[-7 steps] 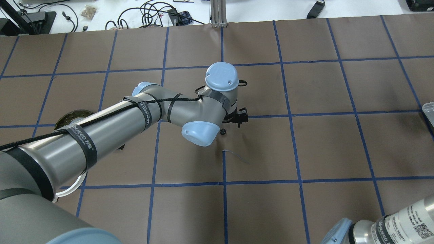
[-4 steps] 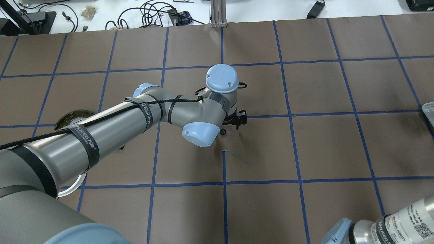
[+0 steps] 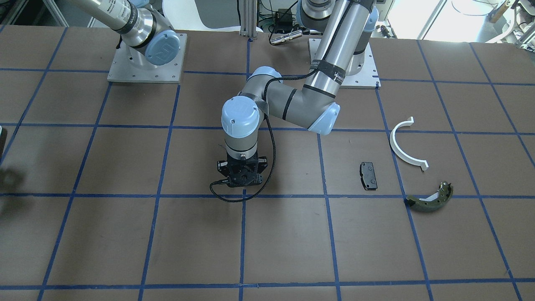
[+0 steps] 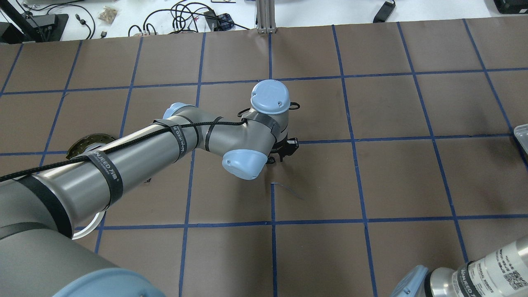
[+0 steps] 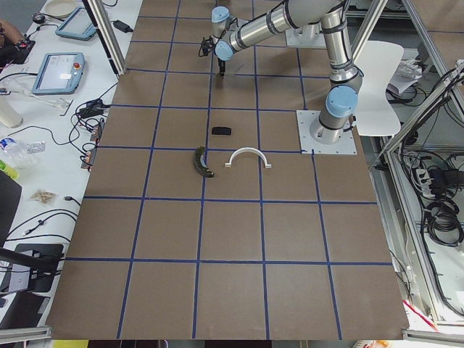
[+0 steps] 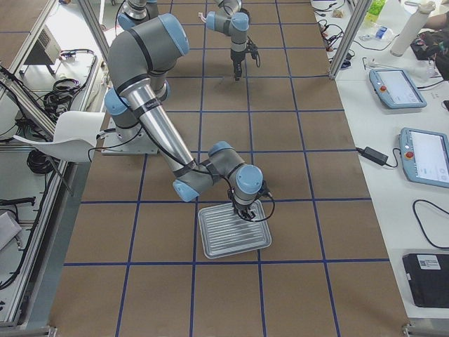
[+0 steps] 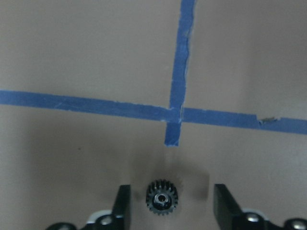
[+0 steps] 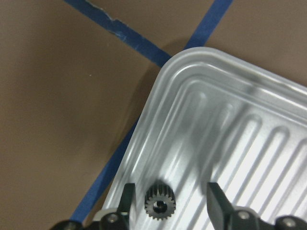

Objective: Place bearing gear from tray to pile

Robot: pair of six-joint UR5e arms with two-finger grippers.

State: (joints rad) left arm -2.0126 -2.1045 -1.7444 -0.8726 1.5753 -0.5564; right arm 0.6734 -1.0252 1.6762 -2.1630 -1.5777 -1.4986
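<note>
The left claw point(image 3: 241, 175) is hanging fingers-down with its fingers point(image 7: 123, 206) standing apart, and a gear point(image 7: 162, 197) is lying flat on the table point(image 3: 125, 234) straight below, between them and touching neither. It is sitting a little nearer 1 finger than the other, bore facing up. Being round, it is offering no long axis, so the fingers are needing no turn before closing. A tape cross point(image 7: 173, 117) is lying just ahead of it.

From this claw the pile point(image 5: 204, 162) is lying well apart toward the robot's left, with the pad point(image 3: 368, 176) sitting nearest and the half-ring point(image 3: 393, 142) and shoe point(image 3: 424, 205) beyond it. Only tape lines are showing between claw and pad, so nothing is looking set to block a sideways carry.

The right claw point(image 6: 245, 210) is hovering over the tray point(image 8: 249, 96), fingers point(image 8: 215, 203) likewise apart, with a 2nd gear point(image 8: 159, 203) between them on the ribbed floor near a corner. The tray's raised rim is running just beside 1 finger and is looking like the thing to mind there. This claw is standing much farther from the pile, with the left arm in between, so the left claw is looking better placed to deliver. I am judging its next need as closing on the gear and lifting
</note>
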